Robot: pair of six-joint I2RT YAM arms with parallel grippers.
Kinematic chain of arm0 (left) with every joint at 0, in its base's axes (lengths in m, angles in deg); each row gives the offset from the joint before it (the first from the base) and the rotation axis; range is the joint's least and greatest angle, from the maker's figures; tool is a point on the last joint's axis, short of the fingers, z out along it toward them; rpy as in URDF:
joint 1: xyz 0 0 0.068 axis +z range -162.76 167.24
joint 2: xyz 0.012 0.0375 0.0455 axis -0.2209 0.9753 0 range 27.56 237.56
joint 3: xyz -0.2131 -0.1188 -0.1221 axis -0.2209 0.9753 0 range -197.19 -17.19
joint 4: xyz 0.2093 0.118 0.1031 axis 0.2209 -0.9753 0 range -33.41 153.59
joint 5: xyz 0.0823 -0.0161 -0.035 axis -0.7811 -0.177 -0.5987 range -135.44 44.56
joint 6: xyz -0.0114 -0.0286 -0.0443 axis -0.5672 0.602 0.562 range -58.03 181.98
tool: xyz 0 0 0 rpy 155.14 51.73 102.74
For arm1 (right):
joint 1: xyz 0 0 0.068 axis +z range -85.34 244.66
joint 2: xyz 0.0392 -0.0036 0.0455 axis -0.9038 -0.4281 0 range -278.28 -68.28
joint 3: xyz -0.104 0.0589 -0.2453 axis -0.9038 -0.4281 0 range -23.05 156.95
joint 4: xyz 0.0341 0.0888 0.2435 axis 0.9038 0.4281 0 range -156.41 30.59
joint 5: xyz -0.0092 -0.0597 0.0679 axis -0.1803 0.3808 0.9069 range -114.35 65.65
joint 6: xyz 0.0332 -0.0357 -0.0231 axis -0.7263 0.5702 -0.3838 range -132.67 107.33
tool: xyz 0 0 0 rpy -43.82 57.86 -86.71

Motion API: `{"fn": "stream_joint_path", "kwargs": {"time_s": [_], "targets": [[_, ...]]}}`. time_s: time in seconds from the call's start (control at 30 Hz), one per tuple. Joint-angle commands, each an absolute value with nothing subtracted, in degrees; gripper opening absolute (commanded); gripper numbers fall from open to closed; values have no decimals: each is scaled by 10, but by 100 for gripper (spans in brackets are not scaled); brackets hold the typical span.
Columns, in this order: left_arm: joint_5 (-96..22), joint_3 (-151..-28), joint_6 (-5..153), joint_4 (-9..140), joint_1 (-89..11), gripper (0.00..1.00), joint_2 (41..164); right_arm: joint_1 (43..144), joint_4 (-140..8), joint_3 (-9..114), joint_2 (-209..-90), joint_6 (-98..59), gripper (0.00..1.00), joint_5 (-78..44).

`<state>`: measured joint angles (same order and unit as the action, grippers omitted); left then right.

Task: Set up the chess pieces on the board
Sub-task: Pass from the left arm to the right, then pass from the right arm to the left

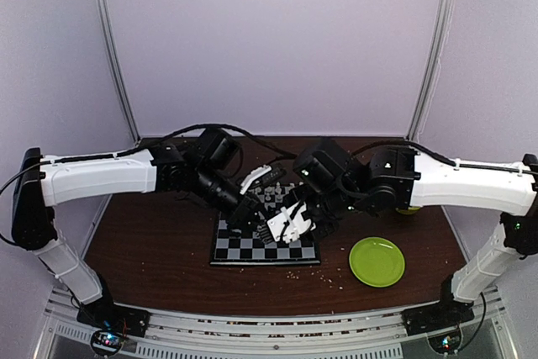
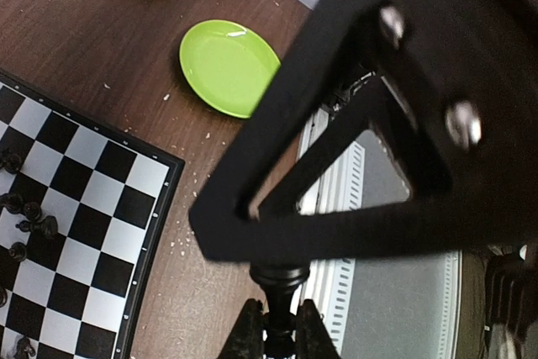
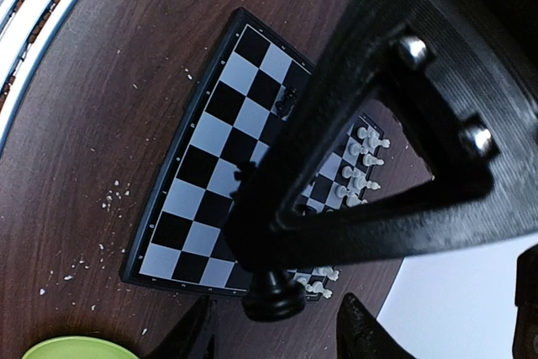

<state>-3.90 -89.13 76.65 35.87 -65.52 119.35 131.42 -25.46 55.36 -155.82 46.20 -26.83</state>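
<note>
1. We see the jaws of the left gripper clamped on the slim stem of one black chessman, with a dark finger pressing on each side of it.
2. The chessman's long axis runs in line with the left fingers. Its broad round foot points away from the left wrist, out past the fingertips.
3. The jaws of the right gripper stand apart. In the right wrist view the same chessman sits between the two right fingers, foot toward that camera. As far as we can see it touches neither finger.
4. The held chessman is up in the air, off the board, where the two grippers meet above it.
5. The board lies flat in the middle of the table, its near edge roughly parallel to the table's near edge. White chessmen crowd its far side, and a few black chessmen stand on other squares.
6. The left arm and the right arm reach inward from the outer sides. Their white upper links are roughly level, their dark forearms slope down toward the board, and the wrists face each other.
7. A green plate lies on the table to the right of the board, with pale crumbs scattered around the board.
</note>
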Motion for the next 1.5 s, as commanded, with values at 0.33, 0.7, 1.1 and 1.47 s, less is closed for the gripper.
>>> {"fn": "stream_joint_path", "kwargs": {"time_s": [0.33,0.7,1.1,1.47], "targets": [[-9,-903,769,371,-663,5,1200,1347,-269,548,-1578,470,33,-302],[-29,-895,777,383,-663,11,1196,1359,-259,529,-1581,471,13,-315],[-259,-783,761,459,-656,41,1015,1269,-262,491,-1478,251,6,-105],[-388,-703,660,724,-790,40,976,1062,-444,357,-1384,-6,7,327]]}}
